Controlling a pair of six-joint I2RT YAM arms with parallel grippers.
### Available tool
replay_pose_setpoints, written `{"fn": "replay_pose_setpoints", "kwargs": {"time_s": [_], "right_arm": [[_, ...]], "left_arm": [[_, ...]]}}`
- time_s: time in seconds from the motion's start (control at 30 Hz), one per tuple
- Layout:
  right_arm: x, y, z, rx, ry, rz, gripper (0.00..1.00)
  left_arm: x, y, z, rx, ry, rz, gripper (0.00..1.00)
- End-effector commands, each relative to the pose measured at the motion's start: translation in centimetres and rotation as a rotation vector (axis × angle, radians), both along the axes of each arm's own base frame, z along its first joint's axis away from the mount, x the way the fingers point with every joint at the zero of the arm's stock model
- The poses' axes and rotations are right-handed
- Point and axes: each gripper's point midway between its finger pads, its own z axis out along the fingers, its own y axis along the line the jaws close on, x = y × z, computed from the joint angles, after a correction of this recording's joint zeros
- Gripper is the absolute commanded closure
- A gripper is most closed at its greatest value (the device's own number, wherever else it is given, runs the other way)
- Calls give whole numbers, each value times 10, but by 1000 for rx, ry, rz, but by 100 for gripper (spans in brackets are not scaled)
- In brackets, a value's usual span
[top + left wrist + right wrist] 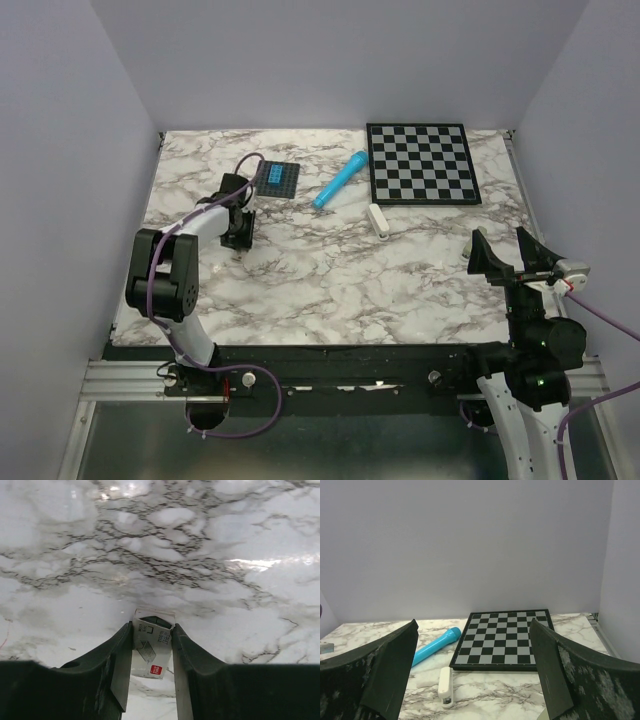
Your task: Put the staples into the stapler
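- Staples (152, 652): small white box with a staple drawing on top, flat on the desk (330, 290), left half, about midway between the far edge and the near one. Hidden under the gripper in the top view.
- Risk: box twisting or squirting out if squeezed off-centre. Smooth card on slick marble.
- Risk: thin card walls crushed by too hard a squeeze, strips jammed inside.
- Risk: still boxed, so a strip must come out before loading. Spilling likely on opening.
- Left gripper (153, 627): fingers (117, 670) flank the box's two long sides, no visible gap. Firm clamp or bare contact: cannot tell.
- Left arm: stretched forward, wrist pitched down, fingertips at desk level.
- Stapler (378, 219): well apart to the right, mid-desk, just off the chessboard's (420, 163) near-left corner. Long carry, so some chance of a drop.
- Blue cylinder (340, 180): near the carry path, possible snag.
- Right gripper (508, 255): fingers spread wide, nothing between them, by the desk's right edge, facing the stapler.
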Motion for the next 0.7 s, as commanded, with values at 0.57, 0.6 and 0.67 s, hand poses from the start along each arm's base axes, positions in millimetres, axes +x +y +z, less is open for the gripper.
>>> {"fn": "replay_pose_setpoints", "kwargs": {"time_s": [0.57, 0.6, 0.67], "right_arm": [[-8, 4, 4, 1, 41, 30, 0], [-8, 5, 4, 1, 50, 36, 0], [-6, 7, 1, -5, 89, 47, 0]], "left_arm": [[-84, -260, -6, -49, 47, -974, 60], [-90, -266, -6, -54, 49, -1011, 60], [-106, -283, -5, -75, 54, -1115, 60]]}}
